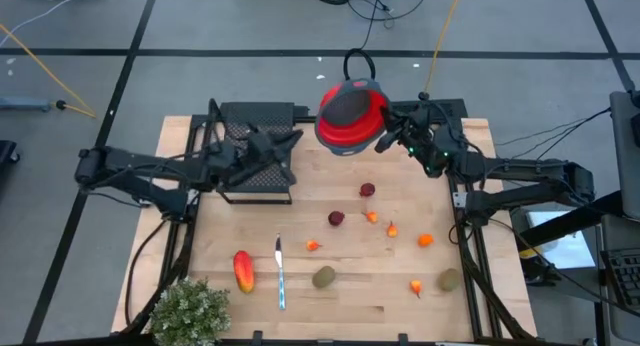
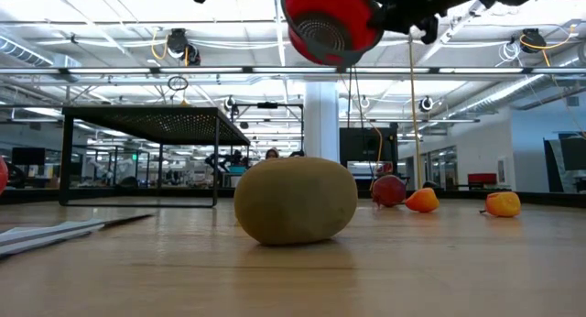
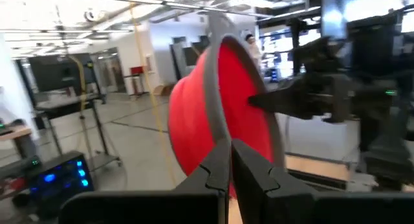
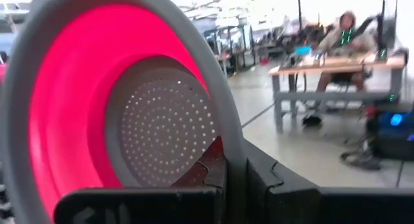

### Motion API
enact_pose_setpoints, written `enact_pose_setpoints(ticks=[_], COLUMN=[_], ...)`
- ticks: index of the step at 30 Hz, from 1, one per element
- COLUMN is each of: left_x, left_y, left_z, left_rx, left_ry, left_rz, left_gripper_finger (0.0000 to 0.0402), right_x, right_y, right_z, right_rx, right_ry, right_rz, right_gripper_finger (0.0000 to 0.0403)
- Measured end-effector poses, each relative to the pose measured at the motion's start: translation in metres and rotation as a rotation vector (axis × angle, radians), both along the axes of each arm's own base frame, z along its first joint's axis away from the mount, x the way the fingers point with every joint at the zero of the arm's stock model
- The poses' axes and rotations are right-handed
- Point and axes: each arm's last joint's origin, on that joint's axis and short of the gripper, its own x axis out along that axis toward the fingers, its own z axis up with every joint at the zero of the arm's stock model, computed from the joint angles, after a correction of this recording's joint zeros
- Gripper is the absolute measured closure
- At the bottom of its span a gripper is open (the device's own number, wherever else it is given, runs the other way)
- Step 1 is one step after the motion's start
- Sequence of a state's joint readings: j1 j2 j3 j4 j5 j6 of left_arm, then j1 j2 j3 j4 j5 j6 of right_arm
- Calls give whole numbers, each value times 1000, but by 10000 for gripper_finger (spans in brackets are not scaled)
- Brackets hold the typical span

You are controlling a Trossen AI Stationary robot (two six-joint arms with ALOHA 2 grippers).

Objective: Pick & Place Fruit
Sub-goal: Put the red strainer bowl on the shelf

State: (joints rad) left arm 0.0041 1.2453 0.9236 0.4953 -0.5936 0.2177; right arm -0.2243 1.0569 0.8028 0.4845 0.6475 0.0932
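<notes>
A red collapsible colander (image 1: pixel 350 114) with a grey rim and a perforated grey bottom hangs high over the table's far edge, in my right gripper (image 1: pixel 386 138). My left gripper (image 1: pixel 296 141) is shut over the black wire rack, just left of the colander and apart from it. The fruit lies on the wooden table: an elongated red-orange fruit (image 1: pixel 243 271), two kiwis (image 1: pixel 323 277) (image 1: pixel 449 279), two dark red balls (image 1: pixel 367 190) (image 1: pixel 336 218) and several orange bits (image 1: pixel 392 229). The near kiwi (image 2: pixel 295 200) fills the middle of the low view. My right gripper holds the colander's grey rim (image 4: pixel 231 143) on the side toward the table's right edge. One finger is inside the bowl and one is outside. The fingers come about level from the table's right side. The colander is lifted clear and tilted, its perforated bottom (image 2: pixel 322 31) toward the far edge.
A black wire rack (image 1: pixel 255 151) stands at the far left under my left arm. A slim knife (image 1: pixel 280 274) lies between the red-orange fruit and the left kiwi. A bushy green plant (image 1: pixel 190 311) sits at the near left corner.
</notes>
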Motion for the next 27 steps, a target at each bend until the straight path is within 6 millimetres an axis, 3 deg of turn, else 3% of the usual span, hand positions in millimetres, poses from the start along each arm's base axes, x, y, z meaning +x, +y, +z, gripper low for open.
enact_pose_setpoints(ticks=[13,22,27], left_x=[42,47,47], left_y=[20,23,24], left_z=[12,16,16], left_rx=[66,44,6], left_ry=[92,111,81], left_rz=[127,150,139], left_gripper_finger=[382,380,342], right_x=[-2,-2,-2], right_y=[15,18,18], right_z=[14,12,13], right_rx=[-185,-182,-192], right_ry=[76,121,132], right_rz=[-109,-166,-172], right_gripper_finger=[395,395,395])
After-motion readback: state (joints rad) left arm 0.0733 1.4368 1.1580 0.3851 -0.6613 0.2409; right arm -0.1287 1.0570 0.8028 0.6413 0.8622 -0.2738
